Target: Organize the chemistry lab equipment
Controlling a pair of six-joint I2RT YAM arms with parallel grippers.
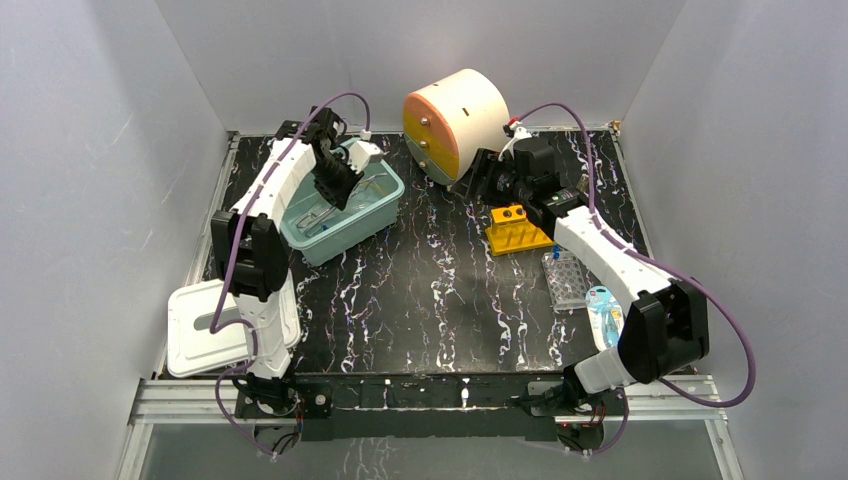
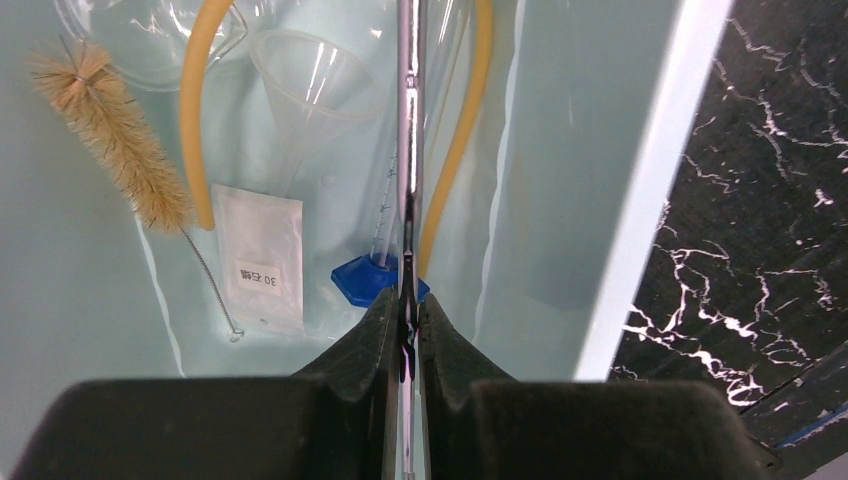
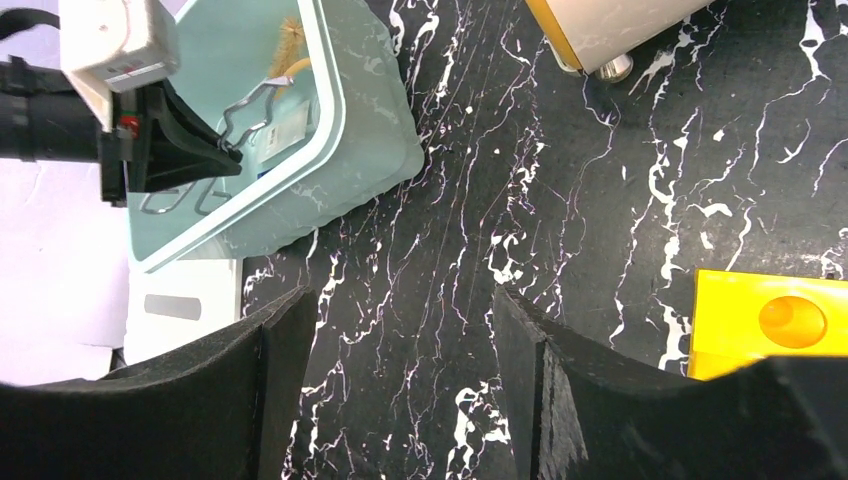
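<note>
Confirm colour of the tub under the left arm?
Pale teal tub, slightly translucent. It shows best in the top external view.

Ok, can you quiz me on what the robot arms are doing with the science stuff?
1. Pick one: the left gripper pinches A) a spoon, B) the metal forceps, C) a pencil.
2. True or false: the right gripper is squeezing something.
3. Fill in: the white packet lies inside the ___.
Key: 1 B. 2 False, it is open and empty. 3 teal bin.
</note>
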